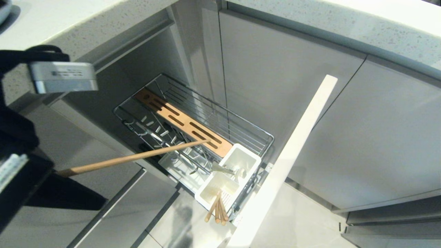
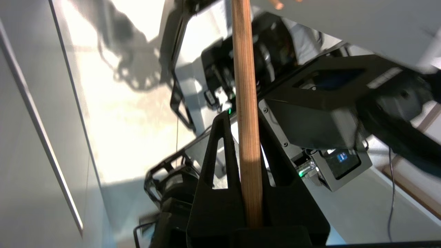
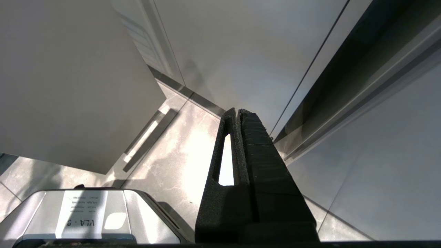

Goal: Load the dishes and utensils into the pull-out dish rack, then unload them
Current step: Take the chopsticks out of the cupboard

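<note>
Here the left end effector (image 2: 245,127) is clenched on a single wooden chopstick (image 1: 134,157), its two black fingers (image 2: 215,162) pressed against the stick on either side near its thick end, as the left wrist view shows. In the head view the end effector itself sits at the lower left edge of the frame, mostly out of sight, and the chopstick reaches from there up and to the right, tilted, its thin tip over the middle of the pull-out dish rack (image 1: 255,132) near the slotted wooden strip (image 1: 182,120); whether the tip touches the strip cannot be told. The stick is light, round and plainly grained. The rack is a chrome wire basket drawn out of the grey cabinet at the centre of the frame, with metal pegs (image 1: 155,129) along its left side and a white utensil caddy (image 1: 251,160) at its near end, just behind the pale front panel (image 1: 293,155). More wooden chopsticks (image 1: 217,210) lean out of the caddy's nearer compartment, and a silver utensil (image 1: 224,168) lies across the divider between the compartments. These are well apart from the left end effector, toward the lower middle of the frame. The right end effector (image 3: 238,113) hangs by the cabinet fronts above the floor, fingers pressed together on nothing.
</note>
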Tool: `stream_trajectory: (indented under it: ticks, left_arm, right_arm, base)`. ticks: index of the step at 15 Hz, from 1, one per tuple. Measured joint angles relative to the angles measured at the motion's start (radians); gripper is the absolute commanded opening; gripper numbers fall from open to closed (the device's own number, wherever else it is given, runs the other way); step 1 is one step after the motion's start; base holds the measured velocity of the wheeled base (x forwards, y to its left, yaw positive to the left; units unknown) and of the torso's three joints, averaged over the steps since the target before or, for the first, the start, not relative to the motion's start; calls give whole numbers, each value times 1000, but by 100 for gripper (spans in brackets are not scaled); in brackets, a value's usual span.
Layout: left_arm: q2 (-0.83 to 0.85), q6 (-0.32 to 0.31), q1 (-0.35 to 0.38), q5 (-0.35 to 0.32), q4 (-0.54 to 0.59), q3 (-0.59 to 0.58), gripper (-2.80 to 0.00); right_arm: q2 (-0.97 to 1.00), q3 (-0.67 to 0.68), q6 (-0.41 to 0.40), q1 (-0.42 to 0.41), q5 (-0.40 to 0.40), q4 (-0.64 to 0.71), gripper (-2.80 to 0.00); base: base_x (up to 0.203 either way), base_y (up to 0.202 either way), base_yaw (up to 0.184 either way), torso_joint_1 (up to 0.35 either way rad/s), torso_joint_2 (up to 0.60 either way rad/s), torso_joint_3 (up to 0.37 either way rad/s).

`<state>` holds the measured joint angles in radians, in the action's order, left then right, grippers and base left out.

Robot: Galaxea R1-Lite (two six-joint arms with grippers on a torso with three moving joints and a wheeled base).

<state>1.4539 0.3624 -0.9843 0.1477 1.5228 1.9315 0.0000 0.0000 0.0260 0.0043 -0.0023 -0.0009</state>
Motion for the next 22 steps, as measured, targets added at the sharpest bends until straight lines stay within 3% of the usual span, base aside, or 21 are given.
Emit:
stream_trajectory:
  ticks: [4, 9, 12, 16, 19, 22]
  left_arm:
    - [-108, -19, -19, -4, -50, -1, -280]
    - [-255, -12, -5, -42, -304, -5, -280]
    - [-314, -111, 74, -73, -424, -6, -280]
    - [-346, -245, 275, -115, -506, -6, -280]
    - [-374, -349, 507, -179, -581, -5, -280]
    - [-420, -392, 785, -287, -628, -3, -280]
  right_arm:
    - [0, 0, 0, 0, 0, 0, -280]
    - [0, 0, 0, 0, 0, 0, -280]
    - [0, 0, 0, 0, 0, 0, -280]
    - [0, 0, 0, 0, 0, 0, -280]
    - [0, 0, 0, 0, 0, 0, -280]
    - [0, 0, 0, 0, 0, 0, -280]
  base:
    - [0, 0, 0, 0, 0, 0]
    - [0, 0, 0, 0, 0, 0]
    - [0, 0, 0, 0, 0, 0]
    - [0, 0, 0, 0, 0, 0]
    - [0, 0, 0, 0, 0, 0]
    - [0, 0, 0, 0, 0, 0]
